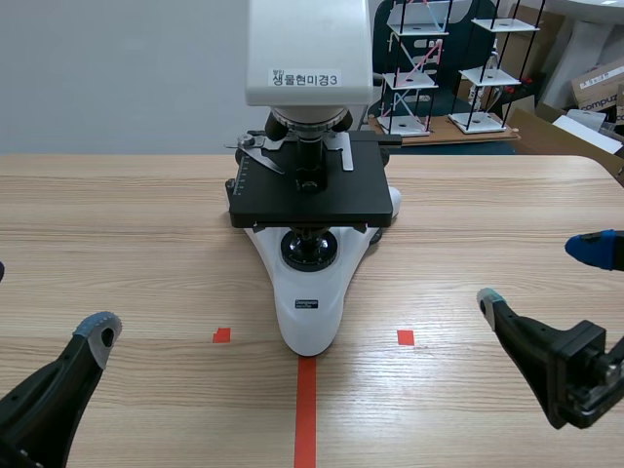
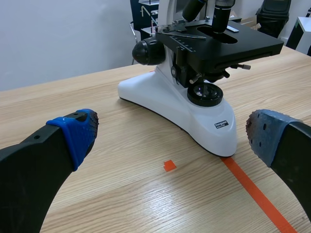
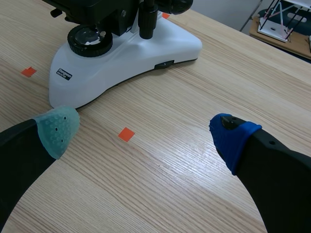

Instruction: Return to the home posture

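Nearest my lenses is the left gripper [image 2: 172, 136], and I read it as released: its blue pad and grey pad sit wide apart with only bare wood between them, low over the table [image 1: 146, 224] on my left. On the other side I see the right gripper [image 3: 146, 133] spread just as wide, with nothing between its green and blue pads, low over the wood on my right.

Between the two, and ahead of both, stands the microscope [image 1: 312, 292], upright at the middle of the table and well apart from either gripper. Its white base runs lengthwise along the table's depth. The rounded narrow nose points toward me, and the black stage [image 1: 310, 190] and head are farther back. The nose meets the end of the orange-red tape line [image 1: 306, 409], and I see a small tape square [image 1: 221, 335] on one side and another [image 1: 406, 337] on the other.
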